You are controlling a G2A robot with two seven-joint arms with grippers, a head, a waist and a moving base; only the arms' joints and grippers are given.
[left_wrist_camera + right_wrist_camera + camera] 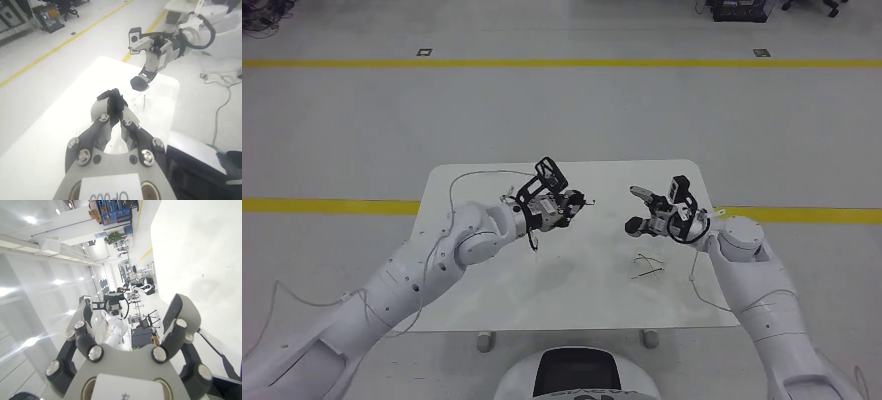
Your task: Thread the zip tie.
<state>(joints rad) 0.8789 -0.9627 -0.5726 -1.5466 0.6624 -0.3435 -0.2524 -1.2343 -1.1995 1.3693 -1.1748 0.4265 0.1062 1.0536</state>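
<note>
Closest to the left wrist camera, the left gripper [114,96] is holding its grey, black-padded fingers [98,108] pressed together, clamping a thin black plastic zip tie [585,203]. From above, a short dark length of it is sticking out past the fingertips toward the other arm. Facing those fingers across a small gap, the right gripper [131,300] is hanging with its own fingers spread wide apart, gripping nothing. Both grippers are hovering above a white rounded-corner surface [572,300], neither one touching it. Lying flat on that surface, below the right fingers and slightly toward the robot, are a few loose zip ties [647,266], black and thin, crossing one another in a small tangle. Seen from the left wrist, one dark pad of the right fingers is pointing down toward that tangle. The tangle is sitting well apart from the left fingers and touching neither gripper.
</note>
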